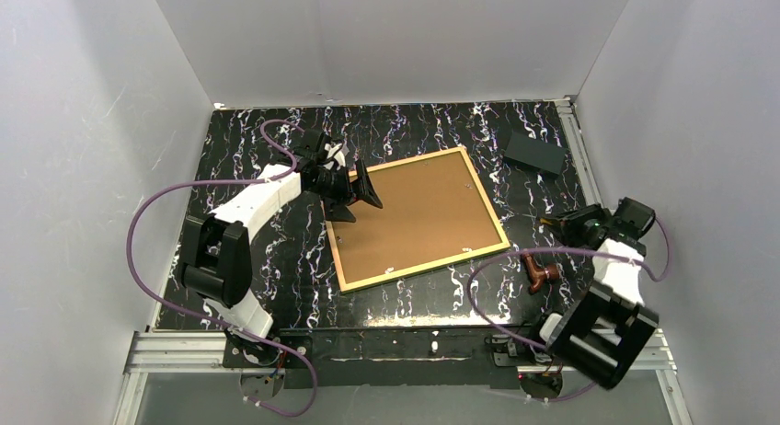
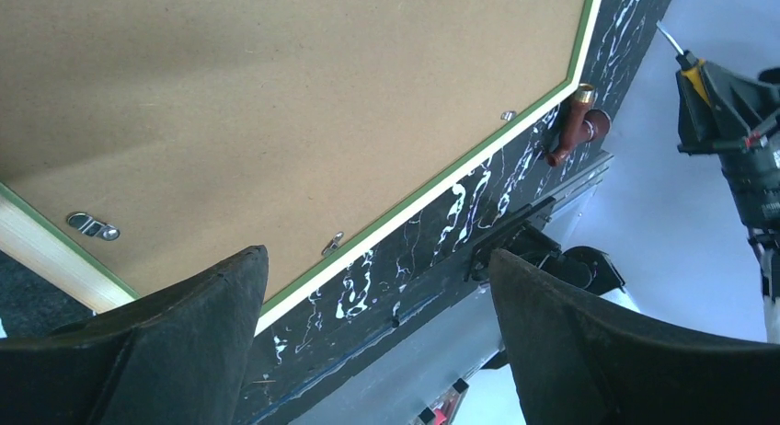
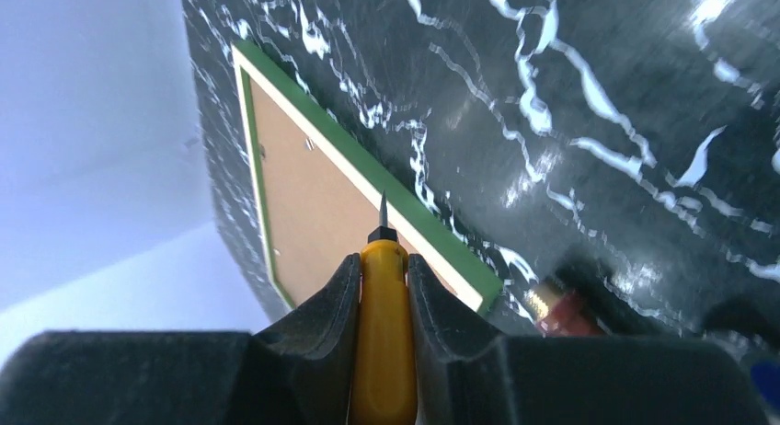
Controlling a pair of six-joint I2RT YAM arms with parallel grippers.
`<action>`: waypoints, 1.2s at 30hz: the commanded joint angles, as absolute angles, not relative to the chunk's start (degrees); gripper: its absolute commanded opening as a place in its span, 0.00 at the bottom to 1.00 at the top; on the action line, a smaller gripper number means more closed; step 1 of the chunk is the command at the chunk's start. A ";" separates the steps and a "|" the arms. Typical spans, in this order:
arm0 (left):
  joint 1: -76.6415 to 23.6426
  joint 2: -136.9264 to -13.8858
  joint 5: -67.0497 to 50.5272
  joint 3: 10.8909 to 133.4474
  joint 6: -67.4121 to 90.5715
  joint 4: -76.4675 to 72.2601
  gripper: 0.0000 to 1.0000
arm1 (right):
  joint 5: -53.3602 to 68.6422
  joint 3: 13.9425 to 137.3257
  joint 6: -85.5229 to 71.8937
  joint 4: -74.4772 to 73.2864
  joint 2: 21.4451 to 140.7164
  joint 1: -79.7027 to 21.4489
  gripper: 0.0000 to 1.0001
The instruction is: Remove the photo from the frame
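Hovering over the black marbled table [image 2: 478,204] with the left gripper [image 2: 377,258] spread wide, both dark fingers [image 2: 175,351] gripping nothing. Looking across the frame [image 2: 440,177] lying face down, its thin green edge bordering a brown backing board [image 2: 276,94]. Catching small metal clips [image 2: 92,225] sitting along the board's rim. Spotting a reddish-brown tool [image 2: 575,126] resting just beside the frame's corner — and, at far right, the right gripper [image 2: 710,86] clamping a yellow-handled screwdriver [image 2: 692,68].

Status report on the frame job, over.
Left gripper open, over frame, left edge. Right gripper shut on yellow-handled tool. Backing panel in frame, photo hidden. Small brown piece beside near right corner.
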State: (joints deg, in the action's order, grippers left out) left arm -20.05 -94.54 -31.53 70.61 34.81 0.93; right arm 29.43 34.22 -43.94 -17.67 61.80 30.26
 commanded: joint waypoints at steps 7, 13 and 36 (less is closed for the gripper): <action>-20.18 -94.36 -34.93 69.32 36.03 3.60 0.89 | 38.27 30.34 -51.38 4.62 75.66 38.55 0.05; -20.13 -94.45 -34.83 68.99 36.35 3.27 0.88 | 36.86 27.00 -54.24 10.59 82.90 38.54 0.18; -20.14 -94.15 -34.18 68.68 36.32 3.31 0.88 | 31.79 25.72 -52.71 0.82 79.82 38.41 0.63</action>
